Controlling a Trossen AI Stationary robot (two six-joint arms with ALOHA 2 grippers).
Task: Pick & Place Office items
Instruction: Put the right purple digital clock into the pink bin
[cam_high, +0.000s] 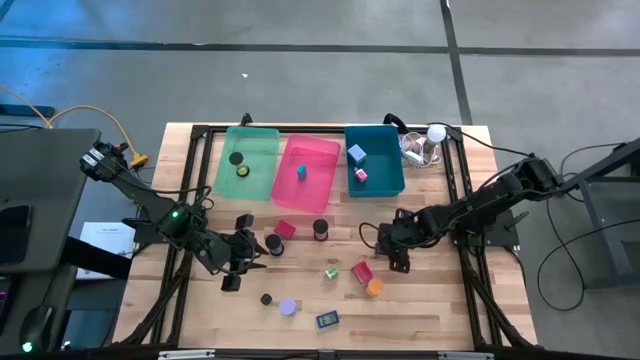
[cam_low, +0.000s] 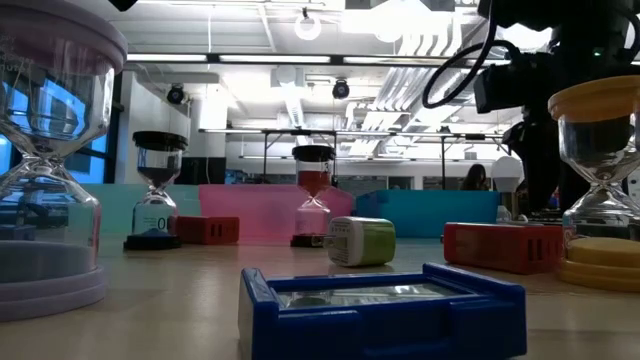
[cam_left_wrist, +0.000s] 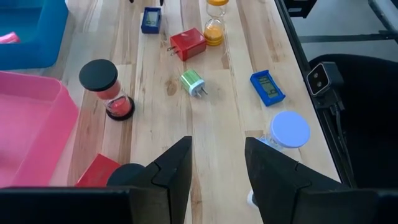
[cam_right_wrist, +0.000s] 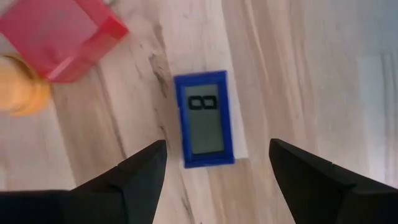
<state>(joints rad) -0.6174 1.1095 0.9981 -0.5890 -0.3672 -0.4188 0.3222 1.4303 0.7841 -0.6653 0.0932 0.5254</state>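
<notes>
The right gripper (cam_high: 399, 262) hangs a little right of the middle of the high view. Its fingers (cam_right_wrist: 140, 171) are spread wide and hold nothing. The blue block (cam_right_wrist: 204, 118) lies flat on the table (cam_right_wrist: 298, 74) in the gap between them, beside the red block (cam_right_wrist: 59, 34). The left gripper (cam_left_wrist: 217, 180) waits at the lower left, its fingers apart and empty.
</notes>
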